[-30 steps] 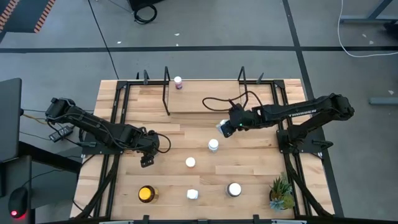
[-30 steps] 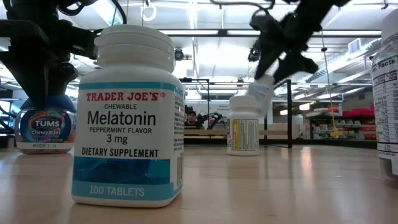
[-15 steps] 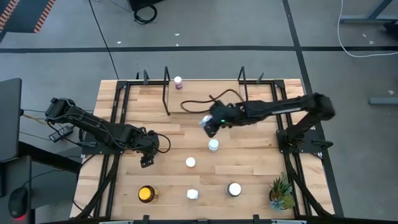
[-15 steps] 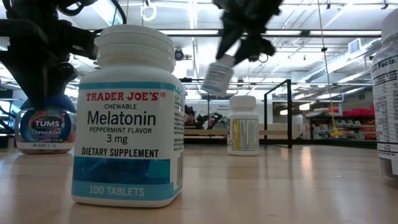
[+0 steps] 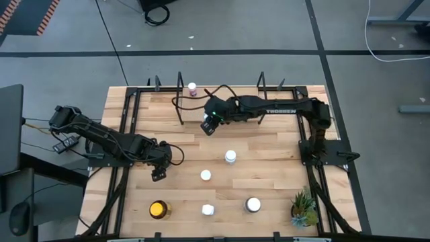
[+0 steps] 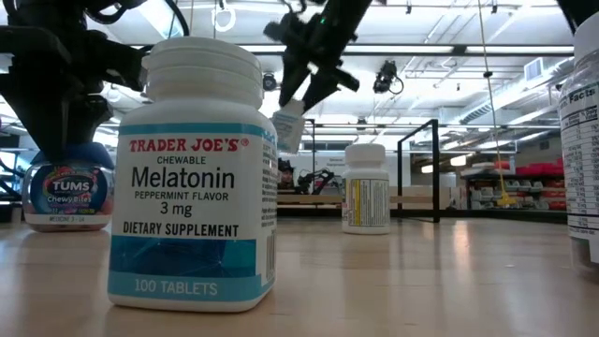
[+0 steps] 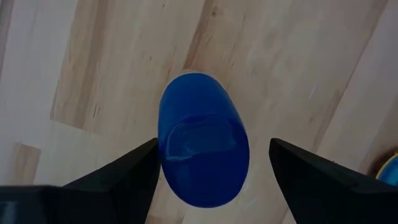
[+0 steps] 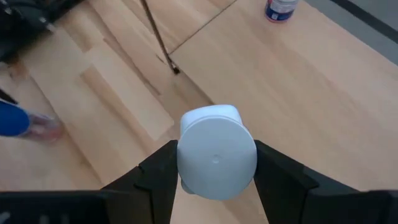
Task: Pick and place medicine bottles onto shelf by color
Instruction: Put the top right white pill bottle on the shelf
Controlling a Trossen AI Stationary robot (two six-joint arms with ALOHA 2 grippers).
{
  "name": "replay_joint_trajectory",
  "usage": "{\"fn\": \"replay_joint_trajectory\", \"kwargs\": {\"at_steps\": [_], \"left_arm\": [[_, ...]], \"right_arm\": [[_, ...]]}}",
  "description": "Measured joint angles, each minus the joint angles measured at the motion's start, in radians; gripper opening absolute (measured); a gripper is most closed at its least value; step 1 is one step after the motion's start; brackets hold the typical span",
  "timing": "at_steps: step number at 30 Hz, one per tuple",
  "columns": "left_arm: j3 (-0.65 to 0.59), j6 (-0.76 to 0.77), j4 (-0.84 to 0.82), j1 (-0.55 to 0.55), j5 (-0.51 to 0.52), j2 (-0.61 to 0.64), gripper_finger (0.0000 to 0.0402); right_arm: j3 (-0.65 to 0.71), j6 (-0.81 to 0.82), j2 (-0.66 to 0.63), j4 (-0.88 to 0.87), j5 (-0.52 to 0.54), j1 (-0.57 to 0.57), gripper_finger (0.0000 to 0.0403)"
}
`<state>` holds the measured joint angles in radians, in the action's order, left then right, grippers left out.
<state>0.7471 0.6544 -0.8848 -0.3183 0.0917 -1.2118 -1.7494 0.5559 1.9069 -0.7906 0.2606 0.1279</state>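
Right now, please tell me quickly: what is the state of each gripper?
Left gripper: open, fingers either side of the blue-lidded bottle, not clamped.
Right gripper: shut on a white-capped bottle, held in the air by the shelf.

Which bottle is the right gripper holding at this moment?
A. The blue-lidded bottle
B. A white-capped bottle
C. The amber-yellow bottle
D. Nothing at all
B: the right gripper is shut on a white-capped bottle, lifted off the table near the shelf; the blue-lidded bottle stands on the table between the left gripper's open fingers.
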Motion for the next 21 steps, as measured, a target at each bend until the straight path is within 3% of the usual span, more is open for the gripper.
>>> {"fn": "replay_joint_trajectory", "kwargs": {"at_steps": [16,21], "left_arm": [[0.000,0.053,-0.002,0.000,-0.007,-0.001,0.0302],[0.000,0.094,-0.002,0.000,-0.010,-0.001,0.0302]], "right_arm": [[-0.001,-0.216,0.018,-0.251,0.001,0.276,0.0191],[-0.001,-0.167,0.018,-0.332,0.001,0.387,0.0191]]}}
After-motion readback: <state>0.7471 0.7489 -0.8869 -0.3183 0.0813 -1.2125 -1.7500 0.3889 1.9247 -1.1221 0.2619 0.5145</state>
